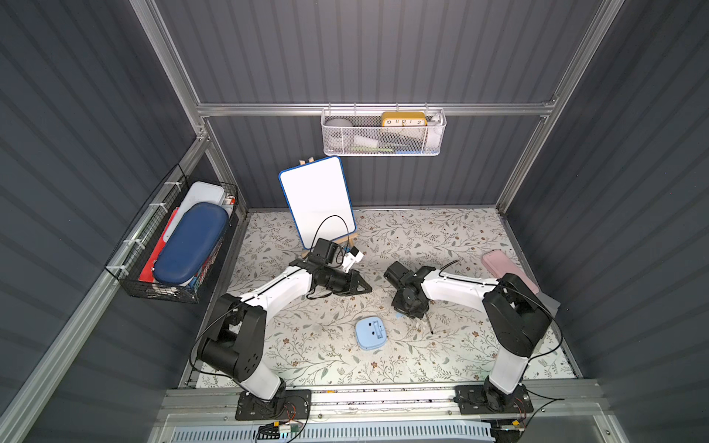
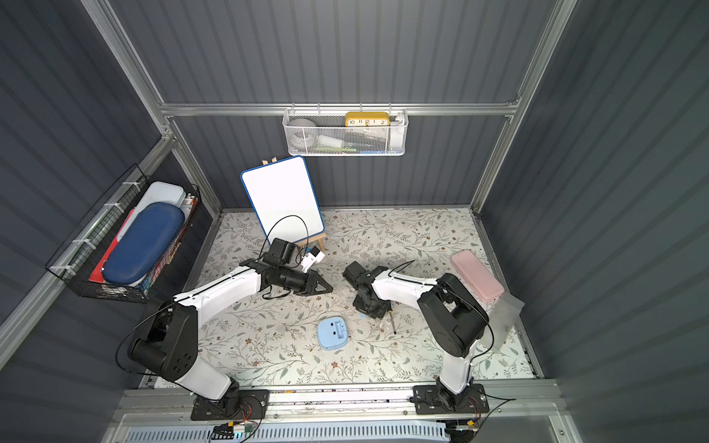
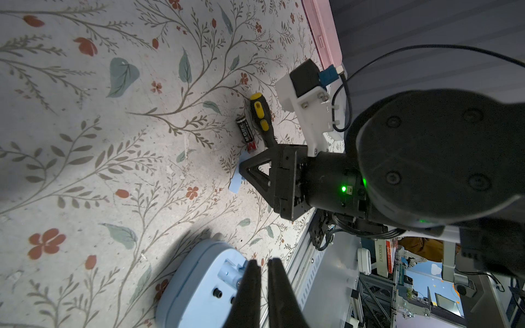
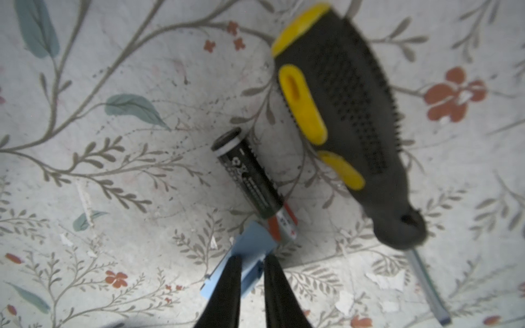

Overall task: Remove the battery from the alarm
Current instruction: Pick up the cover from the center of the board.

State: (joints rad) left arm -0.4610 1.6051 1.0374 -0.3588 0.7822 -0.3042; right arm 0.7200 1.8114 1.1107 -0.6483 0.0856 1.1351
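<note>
The light-blue alarm point(image 1: 370, 333) point(image 2: 333, 333) lies face down on the mat, and its open back slot point(image 3: 228, 272) shows no battery. The dark battery point(image 3: 246, 134) point(image 4: 250, 176) lies on the mat beside a black-and-yellow screwdriver point(image 3: 261, 119) point(image 4: 349, 119); in both top views the right arm hides it. A loose blue cover point(image 4: 250, 250) point(image 3: 235, 181) rests by the battery's end. My right gripper point(image 4: 251, 257) point(image 1: 406, 312) points down over that cover, fingers a small gap apart. My left gripper point(image 3: 262, 262) point(image 1: 368, 288) is shut and empty, above the mat beyond the alarm.
A whiteboard on an easel point(image 1: 316, 201) stands at the back. A pink case point(image 1: 506, 268) lies at the right edge. A white wire basket point(image 1: 383, 145) on the back wall holds a yellow clock point(image 1: 403, 119). A black basket point(image 1: 180, 241) hangs on the left wall.
</note>
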